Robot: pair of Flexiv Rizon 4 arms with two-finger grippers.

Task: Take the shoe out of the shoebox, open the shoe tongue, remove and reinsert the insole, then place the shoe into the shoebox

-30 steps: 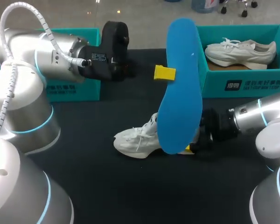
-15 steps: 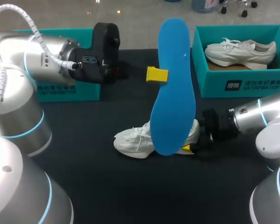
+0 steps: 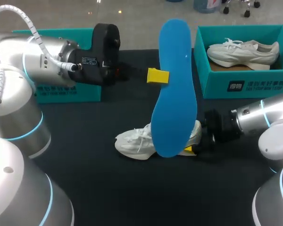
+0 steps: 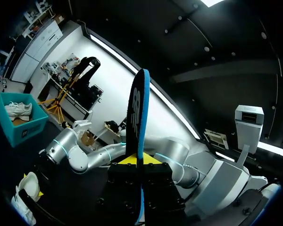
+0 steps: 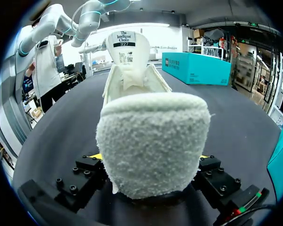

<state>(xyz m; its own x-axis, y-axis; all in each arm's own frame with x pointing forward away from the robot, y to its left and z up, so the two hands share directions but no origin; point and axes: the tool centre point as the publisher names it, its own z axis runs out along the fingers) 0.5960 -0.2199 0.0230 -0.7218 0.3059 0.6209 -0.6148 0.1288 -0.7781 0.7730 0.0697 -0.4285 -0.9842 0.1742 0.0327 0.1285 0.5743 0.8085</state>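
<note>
Holding the blue insole (image 3: pixel 173 94) upright over the white shoe (image 3: pixel 132 141), your left end effector (image 3: pixel 158 75) is clamped on its edge; your right end effector (image 3: pixel 194 147) grips the shoe's heel on the tabletop (image 3: pixel 108 188).

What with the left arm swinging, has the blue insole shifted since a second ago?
Yes: the insole has shifted left, off the right-hand shoebox edge it overlapped.
</note>
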